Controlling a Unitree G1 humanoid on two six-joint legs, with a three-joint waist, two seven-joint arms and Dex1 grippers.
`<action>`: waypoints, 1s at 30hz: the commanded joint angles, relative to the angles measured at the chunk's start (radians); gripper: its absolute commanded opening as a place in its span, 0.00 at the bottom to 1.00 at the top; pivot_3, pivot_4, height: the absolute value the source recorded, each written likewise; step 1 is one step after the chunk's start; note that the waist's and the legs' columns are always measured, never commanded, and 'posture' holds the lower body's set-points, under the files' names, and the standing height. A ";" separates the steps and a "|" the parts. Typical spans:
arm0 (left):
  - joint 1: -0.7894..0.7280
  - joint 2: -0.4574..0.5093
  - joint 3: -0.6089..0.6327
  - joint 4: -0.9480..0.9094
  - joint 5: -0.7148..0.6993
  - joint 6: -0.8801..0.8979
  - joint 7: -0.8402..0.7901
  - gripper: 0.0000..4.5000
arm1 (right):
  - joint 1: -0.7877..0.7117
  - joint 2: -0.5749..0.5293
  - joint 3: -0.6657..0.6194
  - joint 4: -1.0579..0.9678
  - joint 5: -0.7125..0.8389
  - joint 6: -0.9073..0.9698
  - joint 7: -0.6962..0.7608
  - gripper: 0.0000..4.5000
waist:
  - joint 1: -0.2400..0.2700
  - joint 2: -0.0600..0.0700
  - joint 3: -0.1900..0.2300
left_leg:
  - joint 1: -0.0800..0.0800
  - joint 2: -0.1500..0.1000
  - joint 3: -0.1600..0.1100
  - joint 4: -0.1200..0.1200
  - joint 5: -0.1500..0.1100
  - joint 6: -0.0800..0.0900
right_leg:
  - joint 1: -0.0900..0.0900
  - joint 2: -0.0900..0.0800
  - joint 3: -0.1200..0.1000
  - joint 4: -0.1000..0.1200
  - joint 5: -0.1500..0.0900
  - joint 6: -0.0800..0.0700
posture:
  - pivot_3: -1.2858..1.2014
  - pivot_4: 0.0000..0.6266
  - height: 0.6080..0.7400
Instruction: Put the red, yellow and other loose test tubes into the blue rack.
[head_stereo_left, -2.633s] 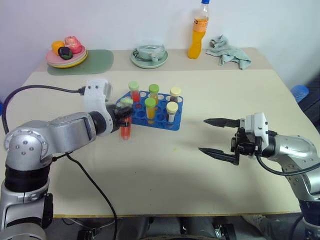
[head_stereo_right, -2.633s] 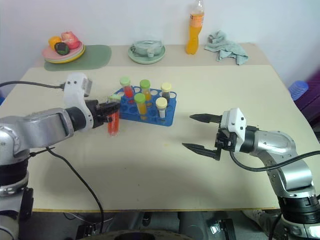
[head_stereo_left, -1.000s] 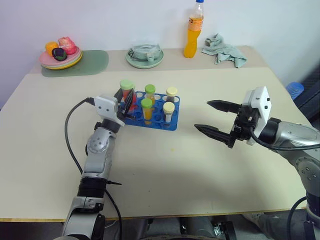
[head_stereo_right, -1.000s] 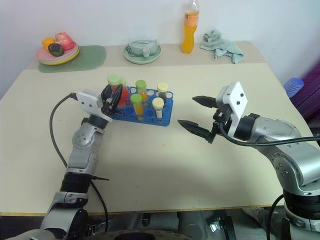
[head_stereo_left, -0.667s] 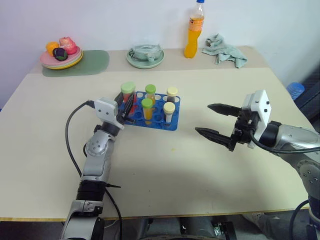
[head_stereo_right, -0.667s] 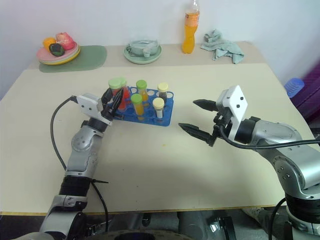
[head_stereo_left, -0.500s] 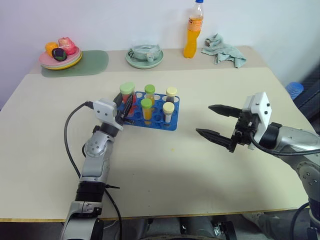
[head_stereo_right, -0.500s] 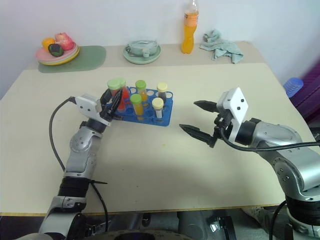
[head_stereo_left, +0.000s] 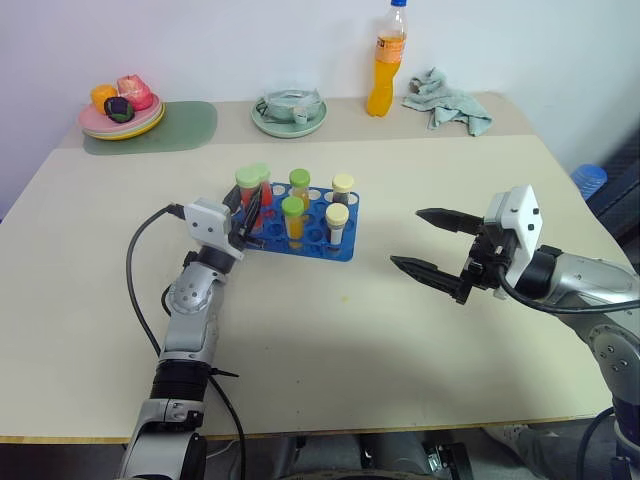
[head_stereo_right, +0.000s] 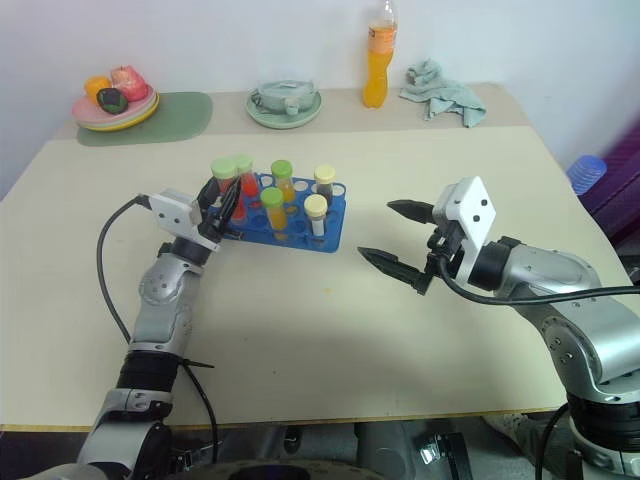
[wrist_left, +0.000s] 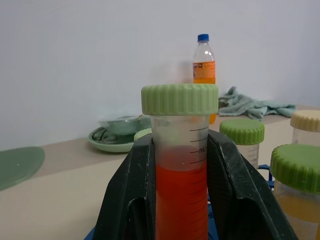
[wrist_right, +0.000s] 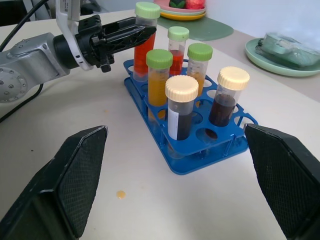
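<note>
The left gripper (head_stereo_left: 250, 208) pinches a red test tube (wrist_right: 142, 36) with a green cap between its two black fingers (wrist_left: 129, 195), holding it upright at the left near corner of the blue rack (head_stereo_left: 345, 245); whether its foot is already in a hole cannot be told. Five other tubes stand in the rack: a second red one (wrist_right: 177, 47), two yellow-orange ones with green caps (wrist_right: 159, 80), and two dark ones with cream caps (wrist_right: 181, 107). The rack sits on the beige table (head_stereo_left: 330, 340), left of centre. The right gripper (head_stereo_left: 432, 245) hovers to the right, well apart from the rack, its fingers spread wide and holding nothing. Along the far edge stand a fruit plate (head_stereo_left: 120, 117), a green dish (head_stereo_left: 290, 118), an orange bottle (head_stereo_left: 388, 62) and a cloth (head_stereo_left: 448, 100)
</note>
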 joint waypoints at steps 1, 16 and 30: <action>0.016 0.004 0.008 0.038 0.015 -0.002 0.000 0.17 | -0.013 0.005 -0.012 -0.006 -0.001 -0.022 0.001 1.00 | 0.000 0.000 0.000 | 0.000 0.000 0.000 0.000 0.000 0.000 | 0.000 0.000 0.000 0.000 0.000 0.000 | 0.52 0.24 1.00; 0.046 0.024 -0.012 0.121 0.033 -0.130 -0.069 0.17 | -0.010 0.009 -0.011 0.005 -0.014 -0.044 0.015 1.00 | -0.002 0.003 -0.002 | 0.000 0.000 0.000 0.000 0.000 0.000 | 0.000 0.000 0.000 0.000 0.000 0.000 | 0.52 0.24 1.00; 0.048 0.023 -0.007 0.123 -0.035 -0.116 -0.148 0.41 | -0.006 0.014 -0.001 0.013 -0.028 -0.063 0.022 1.00 | -0.002 0.003 -0.002 | 0.000 0.000 0.000 -0.001 -0.001 0.001 | 0.000 0.000 0.000 0.000 0.000 0.000 | 0.52 0.24 1.00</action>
